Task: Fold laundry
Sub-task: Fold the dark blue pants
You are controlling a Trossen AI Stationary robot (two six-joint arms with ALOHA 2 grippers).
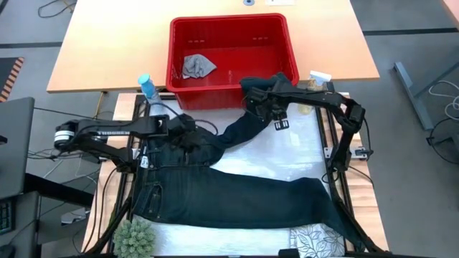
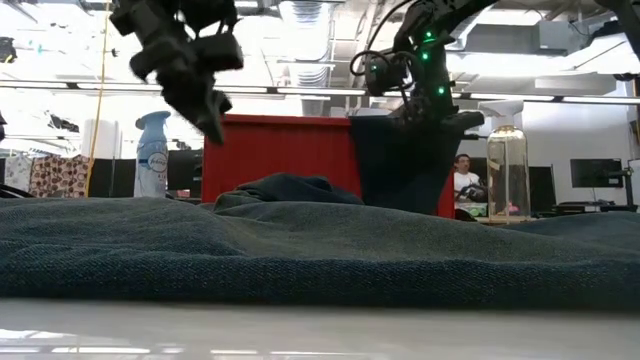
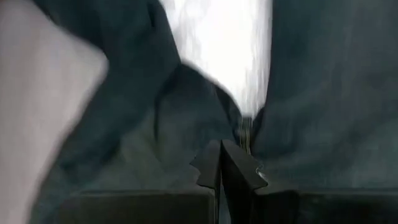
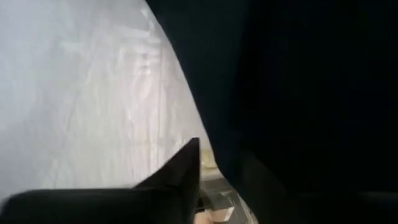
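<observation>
Holding one leg of the dark blue denim jeans (image 1: 237, 190) up, my right gripper (image 1: 252, 100) is clamped on it beside the red plastic basket (image 1: 231, 97). My left gripper (image 1: 188, 137) hangs over the jeans' top part, fingers pressed together, holding nothing.

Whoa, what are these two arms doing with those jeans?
They are folding laundry. The right gripper holds one leg end of the dark jeans lifted off the table, near the red basket. The left gripper hovers shut above the jeans' upper part, holding nothing. A small grey cloth lies in the basket.
</observation>
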